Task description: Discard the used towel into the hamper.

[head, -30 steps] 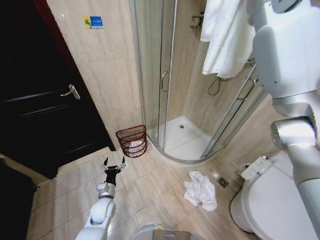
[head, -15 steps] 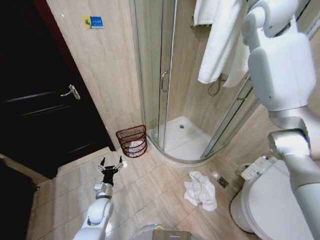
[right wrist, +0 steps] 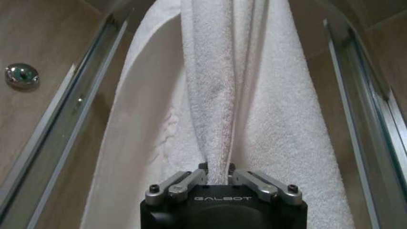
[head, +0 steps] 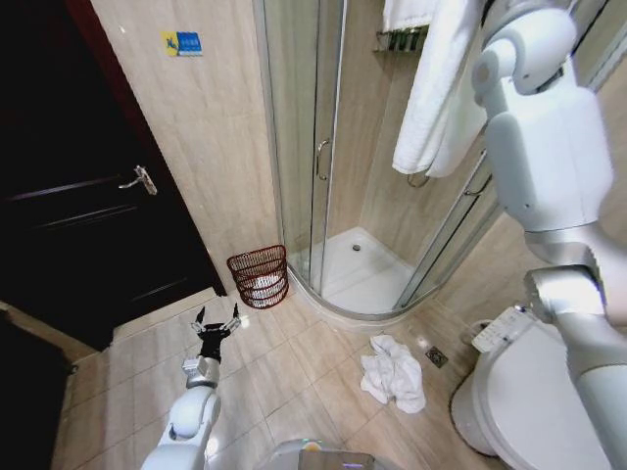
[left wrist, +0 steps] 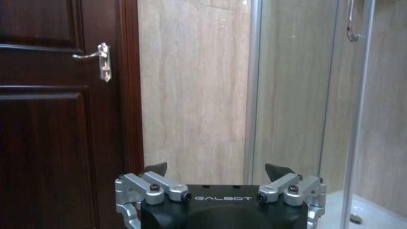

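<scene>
Bathroom floor tiling (head: 294, 367) in beige covers the lower part of my head view, with a curved glass shower enclosure (head: 333, 147) behind it and a dark wooden door (head: 88, 206) on the left.

Task item: the towel (right wrist: 222, 95), white terry cloth, hangs high up at the shower enclosure's right side, well above the floor. On my right wrist feed, the right gripper (right wrist: 218, 172) has its jaws drawn together on a vertical fold of this towel, with cloth pinched between them. The right arm (head: 549, 147) extends upward along the right edge of my head view.

Receptacle: the hamper (head: 259, 276), a dark reddish-brown wire basket, stands upright on the floor against the wall, just beside the left edge of the shower enclosure's base.

Left side: the left gripper (head: 217, 322) hovers high over the floor tiling, near the hamper but apart from it. Its fingers (left wrist: 156, 168) are spread apart with nothing between them. On my left wrist feed it faces the wall between the door and the shower glass.

Other items: a second white towel on the floor (head: 394, 371) lies crumpled near the floor drain (head: 437, 356). A white toilet (head: 529, 392) occupies the lower right corner.
</scene>
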{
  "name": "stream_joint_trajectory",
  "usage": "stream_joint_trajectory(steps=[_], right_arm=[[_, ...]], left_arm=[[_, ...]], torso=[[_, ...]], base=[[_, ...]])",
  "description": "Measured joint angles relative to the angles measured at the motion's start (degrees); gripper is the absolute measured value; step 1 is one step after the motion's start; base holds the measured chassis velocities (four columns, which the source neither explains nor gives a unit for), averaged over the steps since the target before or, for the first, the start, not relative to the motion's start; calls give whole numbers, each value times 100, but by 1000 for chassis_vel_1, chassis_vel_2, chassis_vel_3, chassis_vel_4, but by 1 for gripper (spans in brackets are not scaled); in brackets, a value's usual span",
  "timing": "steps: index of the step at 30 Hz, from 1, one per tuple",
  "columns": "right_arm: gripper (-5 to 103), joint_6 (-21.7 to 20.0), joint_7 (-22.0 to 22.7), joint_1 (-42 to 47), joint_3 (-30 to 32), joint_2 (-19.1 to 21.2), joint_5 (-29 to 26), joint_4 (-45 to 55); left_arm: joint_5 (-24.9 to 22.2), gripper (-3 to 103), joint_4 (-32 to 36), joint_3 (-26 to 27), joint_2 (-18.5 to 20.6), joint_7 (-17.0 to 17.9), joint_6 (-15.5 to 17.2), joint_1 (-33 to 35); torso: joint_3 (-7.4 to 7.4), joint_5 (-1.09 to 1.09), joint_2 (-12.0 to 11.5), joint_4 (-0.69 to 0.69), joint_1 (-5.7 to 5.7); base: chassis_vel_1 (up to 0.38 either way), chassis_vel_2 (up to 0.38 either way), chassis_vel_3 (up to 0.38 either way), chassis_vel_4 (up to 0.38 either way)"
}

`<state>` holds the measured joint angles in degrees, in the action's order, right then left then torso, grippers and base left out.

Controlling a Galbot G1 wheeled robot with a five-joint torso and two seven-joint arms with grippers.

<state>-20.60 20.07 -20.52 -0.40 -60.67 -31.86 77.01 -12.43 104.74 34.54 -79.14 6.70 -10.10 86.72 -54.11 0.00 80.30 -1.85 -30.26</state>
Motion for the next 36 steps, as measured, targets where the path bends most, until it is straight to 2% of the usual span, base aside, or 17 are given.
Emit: stream_joint_trajectory(steps=[17,36], right_arm=[[7,0,10,283,87,165,-90,254],[7,-12,73,933,236,605,-377,898]], left_arm=[[59,100,24,-13,-33,52,-11,42],[168,100,86,-58,-87,55,-39,127]], torso=[[0,0,0,0,0],[1,-1,0,0,0]], base=[[0,0,0,0],[0,0,0,0]])
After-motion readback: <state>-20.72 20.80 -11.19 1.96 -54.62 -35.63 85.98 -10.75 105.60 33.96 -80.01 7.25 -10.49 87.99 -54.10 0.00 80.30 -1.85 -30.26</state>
